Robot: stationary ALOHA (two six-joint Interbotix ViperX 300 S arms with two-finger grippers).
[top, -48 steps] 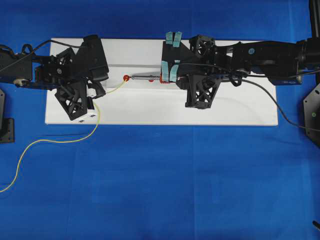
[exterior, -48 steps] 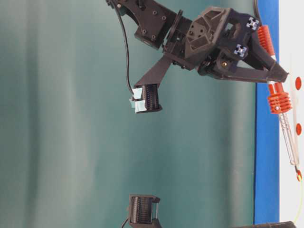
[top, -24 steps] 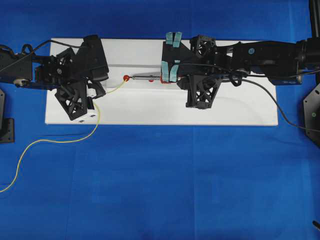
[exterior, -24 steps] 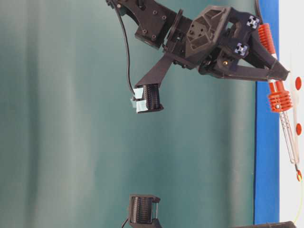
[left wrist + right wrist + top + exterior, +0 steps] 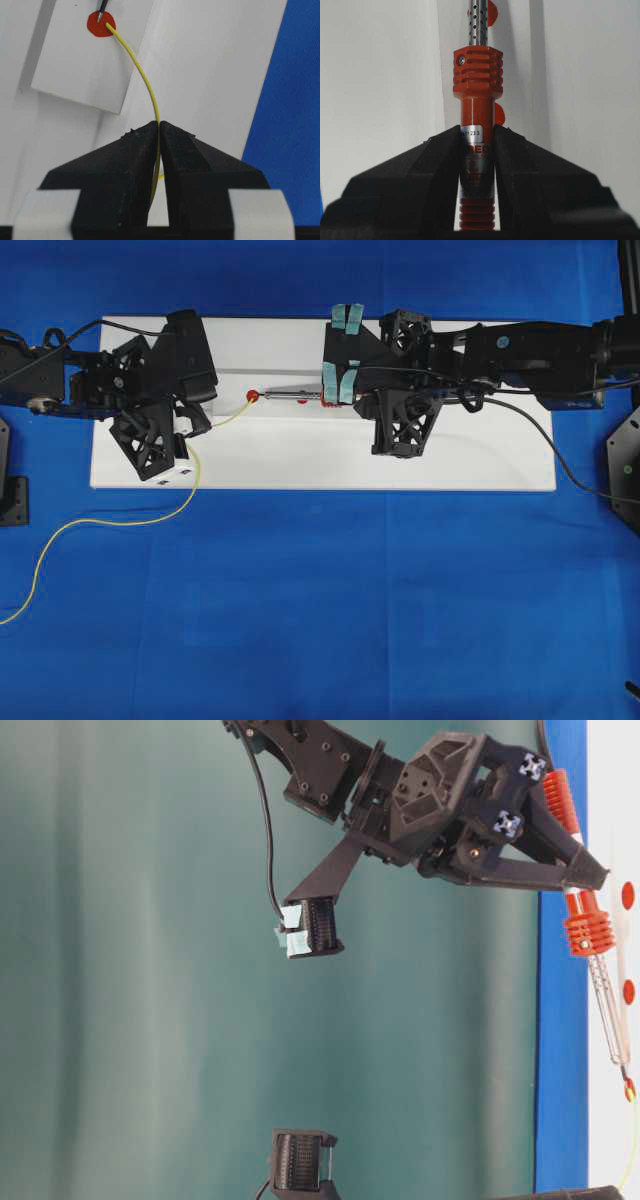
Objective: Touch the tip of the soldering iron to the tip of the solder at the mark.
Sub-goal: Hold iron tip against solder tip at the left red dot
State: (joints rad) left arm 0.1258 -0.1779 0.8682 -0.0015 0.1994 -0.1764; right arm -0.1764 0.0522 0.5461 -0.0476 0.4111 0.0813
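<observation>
The soldering iron (image 5: pixel 477 95), with an orange-red handle and a silver perforated shaft, is held level over the white board (image 5: pixel 300 455); my right gripper (image 5: pixel 476 131) is shut on its handle. Its dark tip (image 5: pixel 101 12) rests on the red mark (image 5: pixel 97 29). The thin yellow solder (image 5: pixel 145 82) arcs up from my left gripper (image 5: pixel 159 125), which is shut on it. The solder's bare end lies on the same mark, right against the iron's tip. In the overhead view the mark (image 5: pixel 252 396) sits between the two grippers.
The solder's loose length (image 5: pixel 120 523) trails off the board onto the blue cloth at the left. The iron's black cord (image 5: pixel 540 435) runs off to the right. Two more red marks (image 5: pixel 627 895) (image 5: pixel 629 991) lie along the board under the iron.
</observation>
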